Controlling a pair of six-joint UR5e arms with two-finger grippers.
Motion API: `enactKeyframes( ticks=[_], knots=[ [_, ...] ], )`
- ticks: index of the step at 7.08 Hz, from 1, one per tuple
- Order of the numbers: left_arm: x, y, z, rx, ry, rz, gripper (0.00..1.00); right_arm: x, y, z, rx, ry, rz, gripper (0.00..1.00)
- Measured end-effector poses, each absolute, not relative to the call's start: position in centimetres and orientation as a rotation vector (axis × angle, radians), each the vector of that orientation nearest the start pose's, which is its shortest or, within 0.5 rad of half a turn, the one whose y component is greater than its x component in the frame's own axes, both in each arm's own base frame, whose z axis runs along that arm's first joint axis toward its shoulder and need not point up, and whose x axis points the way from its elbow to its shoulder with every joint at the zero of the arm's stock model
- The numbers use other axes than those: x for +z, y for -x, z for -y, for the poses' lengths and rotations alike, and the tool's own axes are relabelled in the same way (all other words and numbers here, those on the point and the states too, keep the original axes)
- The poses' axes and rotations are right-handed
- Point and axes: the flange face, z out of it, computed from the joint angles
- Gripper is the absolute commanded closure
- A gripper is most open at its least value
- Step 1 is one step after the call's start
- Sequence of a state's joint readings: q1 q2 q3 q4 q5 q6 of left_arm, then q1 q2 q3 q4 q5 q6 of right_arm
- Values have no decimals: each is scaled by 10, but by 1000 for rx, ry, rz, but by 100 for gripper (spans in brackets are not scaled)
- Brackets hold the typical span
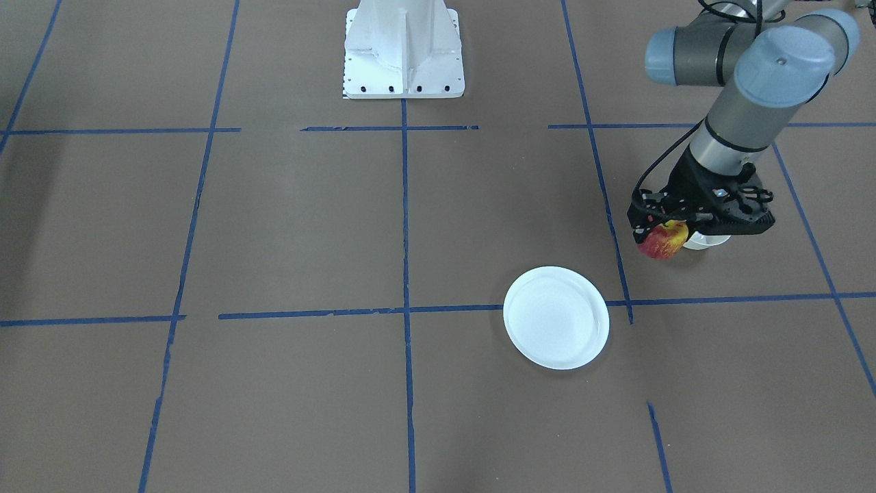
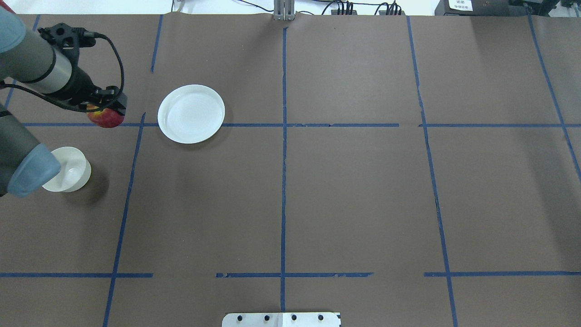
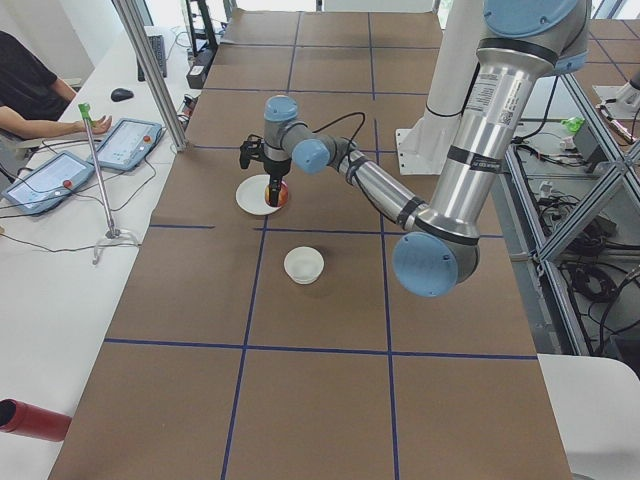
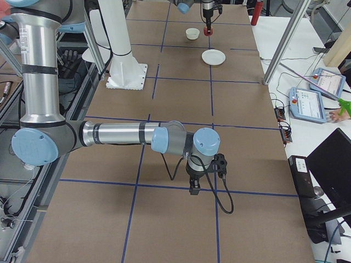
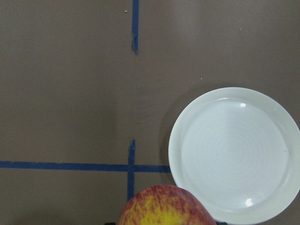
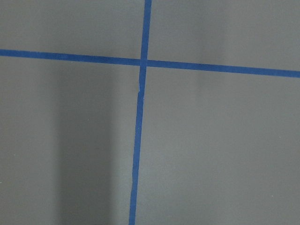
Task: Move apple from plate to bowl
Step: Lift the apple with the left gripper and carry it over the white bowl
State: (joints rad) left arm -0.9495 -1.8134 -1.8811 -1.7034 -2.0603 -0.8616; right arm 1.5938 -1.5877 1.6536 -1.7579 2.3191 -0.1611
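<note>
My left gripper (image 1: 665, 231) is shut on the small red and yellow apple (image 1: 662, 241) and holds it above the table. The apple also shows in the overhead view (image 2: 106, 118) and at the bottom edge of the left wrist view (image 5: 166, 206). The flat white plate (image 2: 191, 113) lies empty to the apple's right in the overhead view and fills the right of the left wrist view (image 5: 234, 154). The small deep cream bowl (image 2: 68, 169) stands empty nearer the robot, partly behind my left arm. My right gripper (image 4: 194, 189) shows only in the exterior right view, so I cannot tell whether it is open or shut.
The brown table (image 2: 345, 190) carries a grid of blue tape lines. The robot's white base (image 1: 404, 51) stands at the table's near edge. Operators' tablets (image 3: 120, 140) lie on a side table beyond the far edge.
</note>
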Motion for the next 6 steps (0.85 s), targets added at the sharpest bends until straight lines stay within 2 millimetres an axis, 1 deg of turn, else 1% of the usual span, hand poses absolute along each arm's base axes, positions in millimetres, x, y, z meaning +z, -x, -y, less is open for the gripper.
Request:
enactKeyframes(
  ticks=[2, 3, 4, 6],
  knots=[
    [444, -225, 465, -54, -210, -823, 100, 646, -76, 473, -86, 46, 755, 0],
    [470, -216, 452, -60, -207, -824, 100, 646, -76, 473, -86, 46, 755, 0],
    [488, -213, 447, -65, -194, -816, 100, 646, -76, 473, -86, 46, 755, 0],
    [511, -217, 445, -67, -163, -795, 100, 646, -76, 473, -86, 46, 755, 0]
  ],
)
